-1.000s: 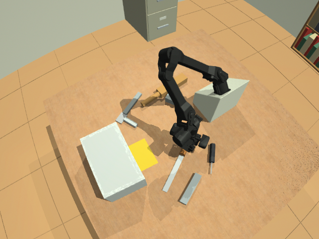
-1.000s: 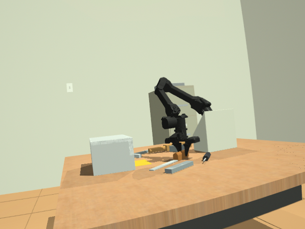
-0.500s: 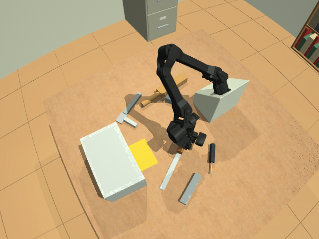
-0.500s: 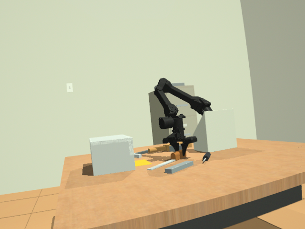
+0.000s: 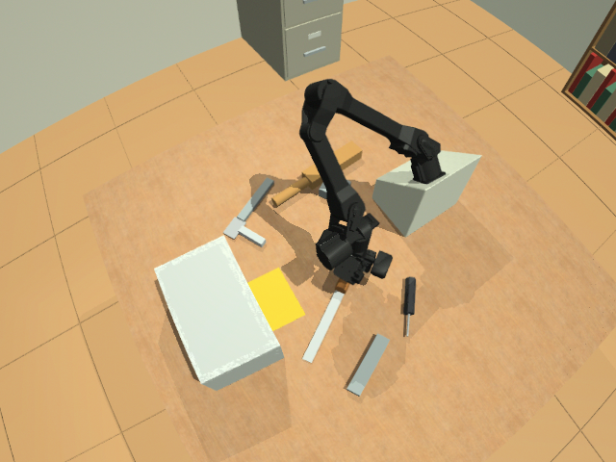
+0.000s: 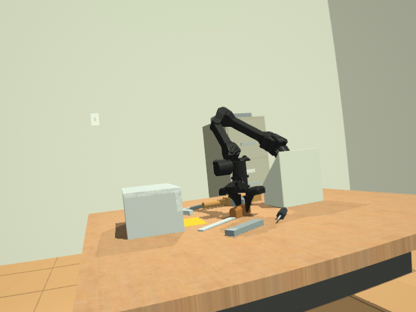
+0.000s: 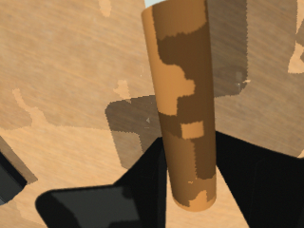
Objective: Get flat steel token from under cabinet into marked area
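Observation:
The pale cabinet (image 5: 218,308) (image 6: 153,211) stands at the left. The yellow marked area (image 5: 278,300) (image 6: 194,221) lies against its near side, with no token seen on it. The steel token is not visible in any view, and the vent slots are hidden. My gripper (image 5: 344,284) (image 6: 242,209) (image 7: 185,139) is shut on the brown round handle (image 6: 236,212) (image 7: 182,71) of a tool with a long flat pale blade (image 5: 323,328) (image 6: 216,223). The blade is low over the table, right of the yellow area; whether it touches the table I cannot tell.
A grey bar (image 5: 369,365) (image 6: 245,227) lies right of the blade. A black screwdriver (image 5: 409,298) (image 6: 282,213) lies farther right. A grey angled tool (image 5: 256,198) and an orange-handled tool (image 5: 286,193) lie behind. A large pale block (image 5: 437,198) (image 6: 300,177) stands by the arm's base.

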### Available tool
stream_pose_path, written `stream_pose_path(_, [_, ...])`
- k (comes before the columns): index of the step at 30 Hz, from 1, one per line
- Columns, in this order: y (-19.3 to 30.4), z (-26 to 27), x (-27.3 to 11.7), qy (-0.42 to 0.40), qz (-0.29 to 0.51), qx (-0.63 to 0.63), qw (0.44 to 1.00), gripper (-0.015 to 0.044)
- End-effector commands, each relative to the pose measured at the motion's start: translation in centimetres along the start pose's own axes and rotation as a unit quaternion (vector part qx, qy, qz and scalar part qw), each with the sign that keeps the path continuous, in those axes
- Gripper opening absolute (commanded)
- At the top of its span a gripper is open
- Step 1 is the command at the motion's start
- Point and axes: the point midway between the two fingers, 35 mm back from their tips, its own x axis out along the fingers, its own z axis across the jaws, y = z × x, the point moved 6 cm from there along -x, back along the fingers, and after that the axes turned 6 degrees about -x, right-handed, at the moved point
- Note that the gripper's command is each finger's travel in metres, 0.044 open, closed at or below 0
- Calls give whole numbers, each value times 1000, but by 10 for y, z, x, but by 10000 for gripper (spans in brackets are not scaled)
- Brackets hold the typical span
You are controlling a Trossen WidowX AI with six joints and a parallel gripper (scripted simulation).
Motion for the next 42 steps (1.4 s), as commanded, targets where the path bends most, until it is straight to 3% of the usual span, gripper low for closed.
stream_pose_path(1, [2, -6, -1, 2, -1, 0, 1000, 0])
stream_pose_path(42, [29, -52, -1, 3, 0, 0, 1000, 0])
